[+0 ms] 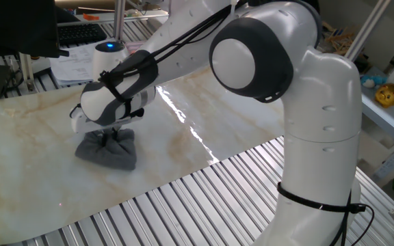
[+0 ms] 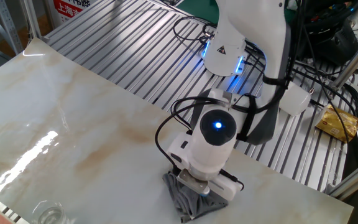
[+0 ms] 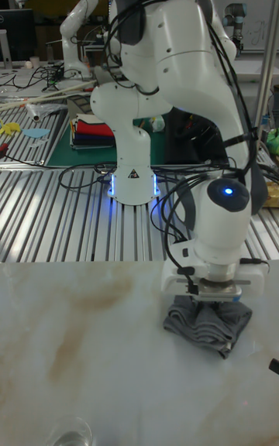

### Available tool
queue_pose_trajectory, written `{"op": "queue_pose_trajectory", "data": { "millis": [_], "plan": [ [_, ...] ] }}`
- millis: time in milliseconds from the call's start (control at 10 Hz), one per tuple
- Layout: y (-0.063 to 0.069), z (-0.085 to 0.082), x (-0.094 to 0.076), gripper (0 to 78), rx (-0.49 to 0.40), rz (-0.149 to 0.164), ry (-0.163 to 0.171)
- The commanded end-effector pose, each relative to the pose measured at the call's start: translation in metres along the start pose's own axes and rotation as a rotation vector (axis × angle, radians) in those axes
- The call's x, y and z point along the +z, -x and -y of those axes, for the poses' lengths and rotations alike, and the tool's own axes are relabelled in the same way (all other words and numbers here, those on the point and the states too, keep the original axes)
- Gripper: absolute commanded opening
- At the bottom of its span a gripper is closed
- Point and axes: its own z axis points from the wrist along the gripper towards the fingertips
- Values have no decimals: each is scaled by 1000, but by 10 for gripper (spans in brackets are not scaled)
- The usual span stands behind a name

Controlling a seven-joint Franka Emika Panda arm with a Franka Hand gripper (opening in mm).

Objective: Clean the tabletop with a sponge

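Note:
The dark grey sponge (image 1: 106, 149) lies bunched on the cream marble tabletop (image 1: 33, 150), pressed down from above by my gripper (image 1: 109, 134), whose fingers pinch a fold at its top. In the other fixed view the sponge (image 2: 188, 198) sits near the tabletop's (image 2: 73, 137) right edge under the gripper (image 2: 197, 188). The tall fixed view shows the sponge (image 3: 208, 325) bunched on the tabletop (image 3: 93, 353), with the gripper (image 3: 212, 295) shut on it straight from above. The fingertips are mostly buried in cloth.
Ribbed silver slats (image 1: 183, 205) border the slab at the front and slats (image 2: 123, 56) lie beyond it. A clear glass (image 2: 47, 213) stands at the slab's near edge, seen also as the glass (image 3: 71, 432). Cables (image 2: 191, 31) trail by the arm's base.

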Motion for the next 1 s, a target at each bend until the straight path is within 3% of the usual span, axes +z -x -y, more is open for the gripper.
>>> {"op": "queue_pose_trajectory", "data": {
  "millis": [100, 500, 900, 1000],
  "plan": [
    [-7, 28, 24, 12, -20, 3, 5],
    [4, 24, 17, 12, -14, 0, 26],
    [14, 11, 11, 12, 1, 2, 29],
    [19, 5, 9, 12, 7, 3, 43]
  ]
}}
